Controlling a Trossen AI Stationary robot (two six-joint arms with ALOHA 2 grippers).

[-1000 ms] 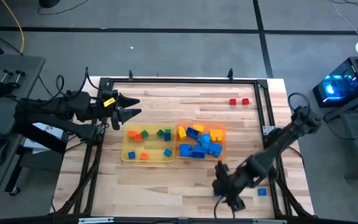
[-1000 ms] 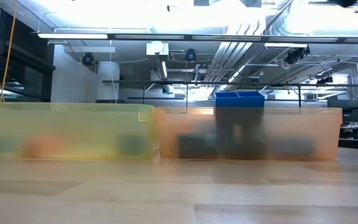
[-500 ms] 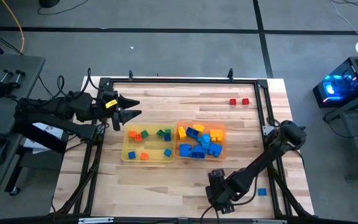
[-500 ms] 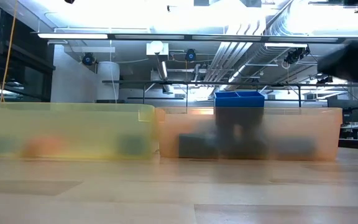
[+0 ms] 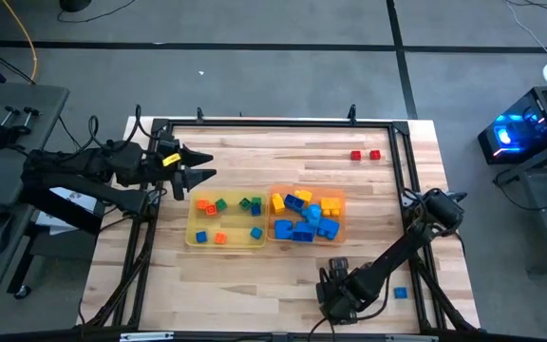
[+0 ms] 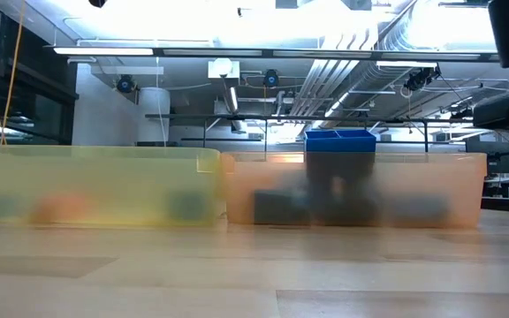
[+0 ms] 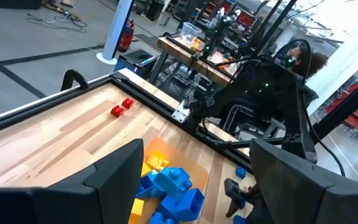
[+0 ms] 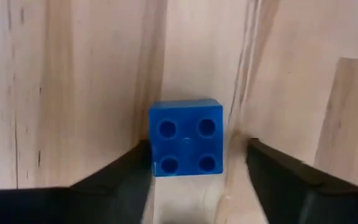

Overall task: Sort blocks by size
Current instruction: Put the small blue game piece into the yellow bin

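Observation:
A small blue block (image 8: pixel 185 146), four studs up, lies flat on the wooden table near its front edge. My right gripper (image 8: pixel 197 163) is open and points down over it, one finger on each side; in the high view the gripper (image 5: pixel 336 295) hides the block. My left gripper (image 5: pixel 198 163) is open and empty, held above the table's left side beside the yellow tray (image 5: pixel 198 236). That tray holds tiny blocks. The orange tray (image 5: pixel 340 228) holds larger blue and yellow blocks.
A small blue block (image 5: pixel 400 294) lies right of my right gripper. Two red blocks (image 5: pixel 366 155) lie at the far right. The two trays stand side by side mid-table, and in the low view the yellow (image 6: pixel 95 185) and orange (image 6: pixel 414 190) trays stand across the table.
My right gripper has gone a little toward the table's near-left and down, its arm folding lower over the front edge.

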